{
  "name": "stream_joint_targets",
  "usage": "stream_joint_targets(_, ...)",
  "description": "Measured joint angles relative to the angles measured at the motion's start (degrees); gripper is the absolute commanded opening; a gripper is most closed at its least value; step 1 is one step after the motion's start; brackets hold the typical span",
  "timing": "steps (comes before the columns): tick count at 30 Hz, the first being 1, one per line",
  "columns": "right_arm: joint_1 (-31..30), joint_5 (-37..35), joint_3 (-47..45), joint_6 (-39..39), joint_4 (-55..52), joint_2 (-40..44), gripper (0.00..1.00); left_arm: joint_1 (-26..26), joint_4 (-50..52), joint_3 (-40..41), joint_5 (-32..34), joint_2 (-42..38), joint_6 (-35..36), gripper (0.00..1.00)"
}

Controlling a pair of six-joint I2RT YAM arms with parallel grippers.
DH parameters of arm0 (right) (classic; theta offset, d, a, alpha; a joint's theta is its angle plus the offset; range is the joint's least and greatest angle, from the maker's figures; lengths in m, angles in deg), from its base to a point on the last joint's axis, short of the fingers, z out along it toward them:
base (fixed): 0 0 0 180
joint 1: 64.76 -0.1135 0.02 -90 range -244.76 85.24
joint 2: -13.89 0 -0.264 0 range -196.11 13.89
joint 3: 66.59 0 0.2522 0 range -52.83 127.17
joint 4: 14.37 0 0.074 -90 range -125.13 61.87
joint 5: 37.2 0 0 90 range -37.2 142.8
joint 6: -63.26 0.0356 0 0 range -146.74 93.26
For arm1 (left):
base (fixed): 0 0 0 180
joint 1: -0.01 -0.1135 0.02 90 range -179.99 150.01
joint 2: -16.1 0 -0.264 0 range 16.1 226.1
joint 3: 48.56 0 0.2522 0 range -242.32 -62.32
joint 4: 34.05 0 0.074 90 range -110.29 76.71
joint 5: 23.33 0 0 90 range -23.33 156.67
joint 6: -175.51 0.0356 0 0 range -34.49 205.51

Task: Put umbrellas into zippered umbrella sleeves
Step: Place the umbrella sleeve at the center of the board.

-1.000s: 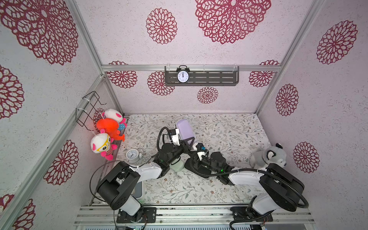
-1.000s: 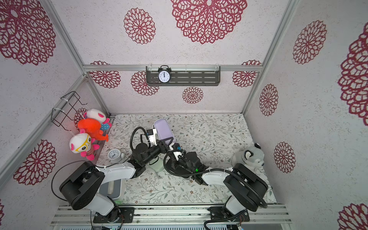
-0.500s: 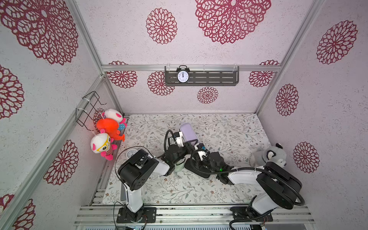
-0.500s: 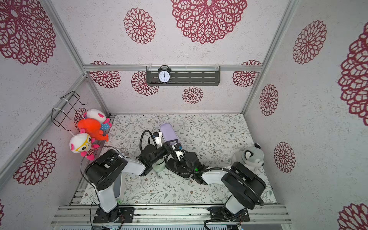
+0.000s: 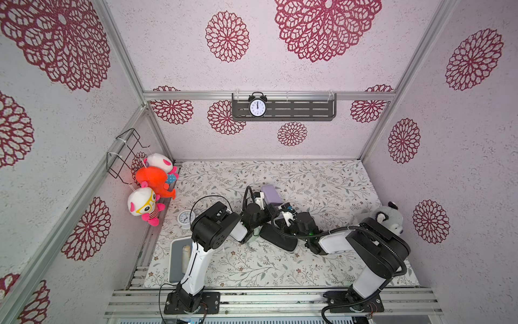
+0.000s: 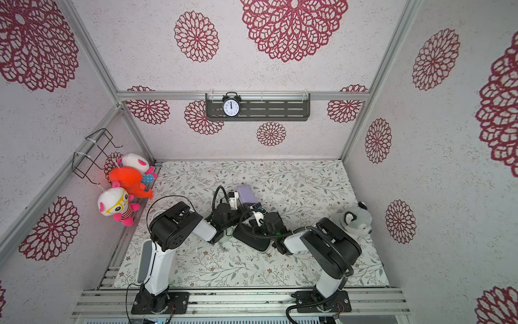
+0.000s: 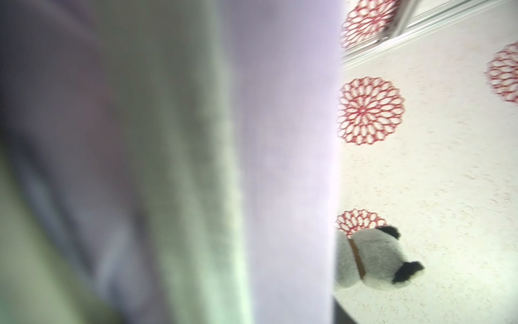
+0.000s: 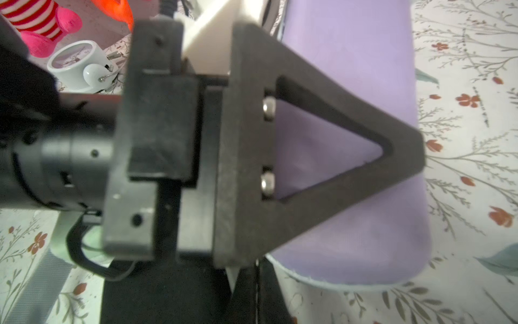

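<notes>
Both arms reach into the middle of the flowered surface (image 5: pixel 322 182), their wrists nearly meeting. The lilac sleeve (image 5: pixel 271 193) lies there, a little toward the back wall, and the left end effector (image 5: pixel 267 204) is right over its near end. From the right wrist camera, one black triangular finger (image 8: pixel 403 151) of it crosses the lilac shell, but I cannot tell whether it is gripping or standing loose. The left wrist camera is so close that most of its view is a blur of lilac and pale grey-green material. The right end effector (image 5: pixel 278 214) is closed tight just beside the left one, above the far end of the black sleeve (image 5: pixel 280 239), which lies flat nearer the front. What it pinches, if anything, is hidden. A mint green piece (image 5: pixel 253 238) peeps out under the left forearm. A grey tray (image 5: pixel 175 261) sits by the left arm's base, and a plush husky (image 5: pixel 385 220) sits well off on the right arm's side.
</notes>
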Motion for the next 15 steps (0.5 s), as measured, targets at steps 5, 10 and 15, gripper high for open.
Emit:
stream_joint_targets(5,2.0,1.9,2.0,0.5,-0.6,-2.2,0.0,-1.3,-0.6,-0.2,-1.1,0.0,-1.2,0.82)
stream_joint_targets(10,4.0,1.9,3.2,0.9,-1.9,-2.5,0.0,-2.5,-1.5,1.3,-2.0,-1.3,-1.9,0.86)
stream_joint_targets(15,7.5,1.8,5.8,0.9,-2.9,-4.5,0.0,-4.9,-2.1,4.2,-3.6,-2.9,-2.7,0.87)
